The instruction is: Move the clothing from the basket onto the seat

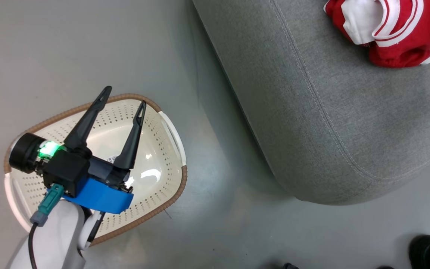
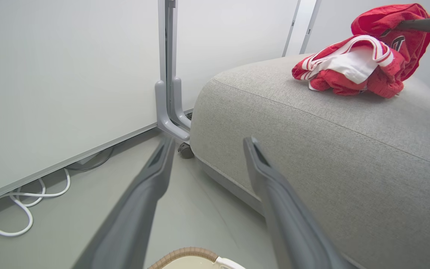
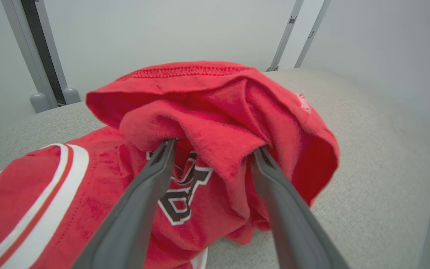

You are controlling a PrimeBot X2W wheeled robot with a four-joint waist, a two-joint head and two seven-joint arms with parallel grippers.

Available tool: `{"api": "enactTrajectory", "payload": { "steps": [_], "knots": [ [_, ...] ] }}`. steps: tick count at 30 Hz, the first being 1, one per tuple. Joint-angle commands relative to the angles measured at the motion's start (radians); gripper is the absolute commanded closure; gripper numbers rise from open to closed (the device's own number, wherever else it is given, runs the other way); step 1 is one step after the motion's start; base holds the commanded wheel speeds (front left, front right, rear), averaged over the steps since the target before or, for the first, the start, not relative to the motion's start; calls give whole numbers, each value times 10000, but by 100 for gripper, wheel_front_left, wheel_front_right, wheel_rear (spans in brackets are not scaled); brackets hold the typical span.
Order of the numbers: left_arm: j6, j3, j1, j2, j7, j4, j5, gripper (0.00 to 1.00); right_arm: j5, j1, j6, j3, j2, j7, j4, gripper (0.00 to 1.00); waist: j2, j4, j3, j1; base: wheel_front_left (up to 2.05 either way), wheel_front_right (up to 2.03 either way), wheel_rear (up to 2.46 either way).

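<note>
Grey woven upholstery covers the seat (image 1: 330,112), the largest thing here; it stands on the floor (image 1: 88,48) to the right of the basket (image 1: 175,194) and apart from it. The basket's perforated cream interior looks bare wherever it shows, though the left arm hides part of the bottom. The clothing (image 1: 398,33) lies bunched on top of the seat, well away from the basket: red jersey with white trim stripes and dark lettering, seemingly two pieces heaped together. The left end effector (image 1: 124,98) hangs over the basket, released, its two fingers spread wide with nothing between them. In the right wrist view the right end effector (image 3: 215,145) is at the heap, fingers standing well apart, so it reads as released rather than clenched; a fold of red fabric drapes over both tips. A person's dark shoe (image 1: 429,252) stands on the floor near the seat's front corner. By my judgement the transfer is essentially finished: what is left is for the right arm to draw clear without dragging the draped fold along.
</note>
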Motion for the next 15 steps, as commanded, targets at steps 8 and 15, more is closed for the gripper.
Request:
{"api": "enactTrajectory", "payload": {
  "steps": [8,15],
  "knots": [
    [-72,-56,193,-860,-29,499,-150,0,-750,1279,1,284,-424,-46,-596,0,0,628,-1297,0,0,0,0],
    [-120,192,750,-1748,-29,1173,-608,0,-804,2887,1,255,-340,-41,-1838,0,0,1186,-2726,0,0,0,0]
  ]
}}
